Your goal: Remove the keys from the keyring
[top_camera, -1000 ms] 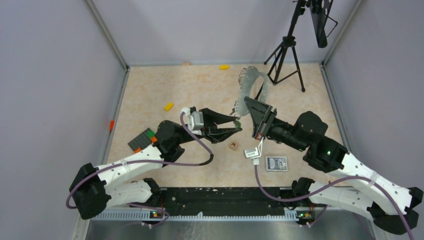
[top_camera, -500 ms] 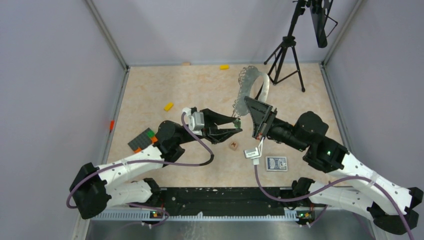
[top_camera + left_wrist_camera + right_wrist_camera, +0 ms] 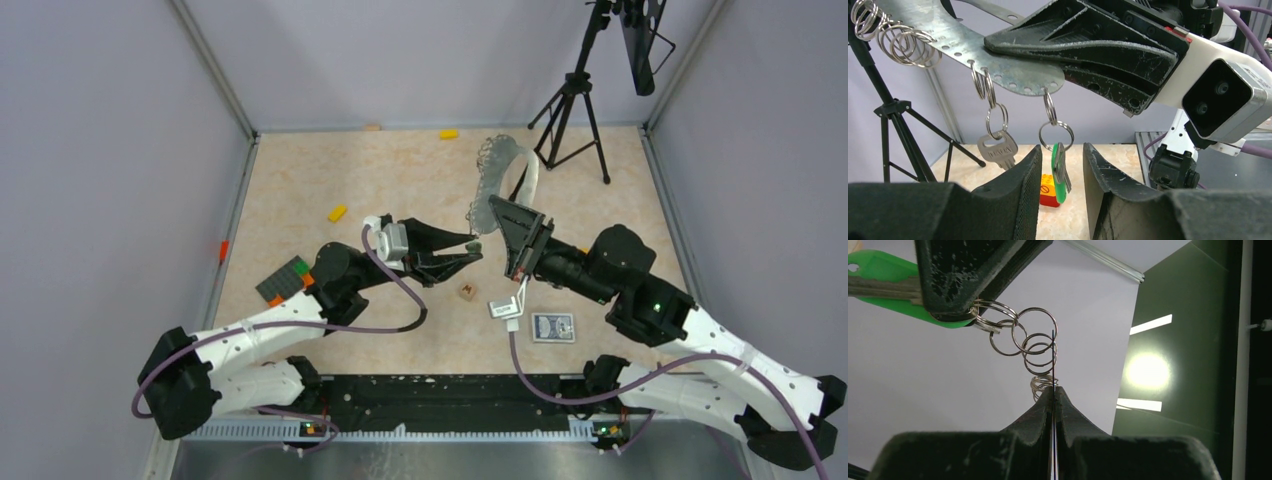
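My right gripper (image 3: 508,214) is shut on the near end of the flat grey keyring (image 3: 506,168) and holds it flat in the air; in the right wrist view the keyring (image 3: 1053,352) is an edge-on sliver between the pressed jaws (image 3: 1053,390). Small wire rings hang from its holes. A green-headed key (image 3: 1059,172) hangs on one ring between the fingers of my open left gripper (image 3: 1060,167), with gaps on both sides. A silver key (image 3: 998,149) hangs just left of it. In the top view the left gripper (image 3: 477,246) sits at the keyring's lower left edge.
A small brown cube (image 3: 466,291) and a playing card (image 3: 552,327) lie below the grippers. Yellow blocks (image 3: 337,212) (image 3: 449,133) and a coloured block stack (image 3: 287,280) lie to the left. A black tripod (image 3: 572,110) stands at back right. A red-yellow brick (image 3: 1049,192) lies below the key.
The keyring turned slightly a second ago and has held still since. My left jaws look a little narrower around the green key.
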`<state>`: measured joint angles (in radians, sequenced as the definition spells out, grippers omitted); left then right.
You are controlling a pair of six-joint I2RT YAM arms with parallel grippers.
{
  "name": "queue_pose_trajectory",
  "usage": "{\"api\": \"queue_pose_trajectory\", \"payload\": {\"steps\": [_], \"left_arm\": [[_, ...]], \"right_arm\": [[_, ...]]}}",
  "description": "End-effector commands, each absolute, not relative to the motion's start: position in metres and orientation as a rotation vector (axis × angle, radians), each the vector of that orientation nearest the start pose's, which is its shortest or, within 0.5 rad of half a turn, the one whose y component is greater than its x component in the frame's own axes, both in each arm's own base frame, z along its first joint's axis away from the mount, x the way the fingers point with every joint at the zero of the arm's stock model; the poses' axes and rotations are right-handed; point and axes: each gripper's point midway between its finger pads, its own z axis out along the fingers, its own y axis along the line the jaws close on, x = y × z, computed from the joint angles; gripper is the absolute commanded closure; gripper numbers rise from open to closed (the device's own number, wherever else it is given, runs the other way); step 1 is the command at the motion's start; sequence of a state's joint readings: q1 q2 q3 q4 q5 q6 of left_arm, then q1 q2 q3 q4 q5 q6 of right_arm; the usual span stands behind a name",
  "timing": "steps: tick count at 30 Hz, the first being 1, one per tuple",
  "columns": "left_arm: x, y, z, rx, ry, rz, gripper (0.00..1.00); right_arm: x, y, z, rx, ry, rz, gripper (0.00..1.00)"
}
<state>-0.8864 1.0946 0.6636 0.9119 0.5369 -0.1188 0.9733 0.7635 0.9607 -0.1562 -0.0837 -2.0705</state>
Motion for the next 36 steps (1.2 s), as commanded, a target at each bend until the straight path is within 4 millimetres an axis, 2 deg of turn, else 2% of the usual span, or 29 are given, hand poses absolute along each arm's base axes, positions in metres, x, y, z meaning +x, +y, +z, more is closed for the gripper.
{"api": "queue_pose_trajectory", "payload": {"steps": [1, 8, 19, 29, 34, 36], "left_arm": [[0.154, -0.335, 0.381, 0.874, 0.811, -1.159, 0.6], [0.153, -0.339, 0.383, 0.881, 0.8, -1.18, 0.61], [0.151, -0.34, 0.381, 0.895, 0.798, -1.19, 0.78], [0.145, -0.339, 0.375, 0.928, 0.788, -1.191, 0.88], [0.141, -0.336, 0.374, 0.944, 0.779, -1.18, 0.88], [0.142, -0.335, 0.374, 0.943, 0.788, -1.175, 0.81]], "right_arm": [[0.184, 0.241, 0.446, -1.527, -0.008, -0.803, 1.0], [0.184, 0.24, 0.446, -1.525, -0.003, -0.801, 1.0], [0.182, 0.238, 0.449, -1.504, 0.006, -0.786, 1.0], [0.182, 0.236, 0.451, -1.488, 0.021, -0.781, 1.0], [0.182, 0.236, 0.45, -1.486, 0.027, -0.776, 1.0], [0.182, 0.235, 0.45, -1.485, 0.027, -0.777, 1.0]]}}
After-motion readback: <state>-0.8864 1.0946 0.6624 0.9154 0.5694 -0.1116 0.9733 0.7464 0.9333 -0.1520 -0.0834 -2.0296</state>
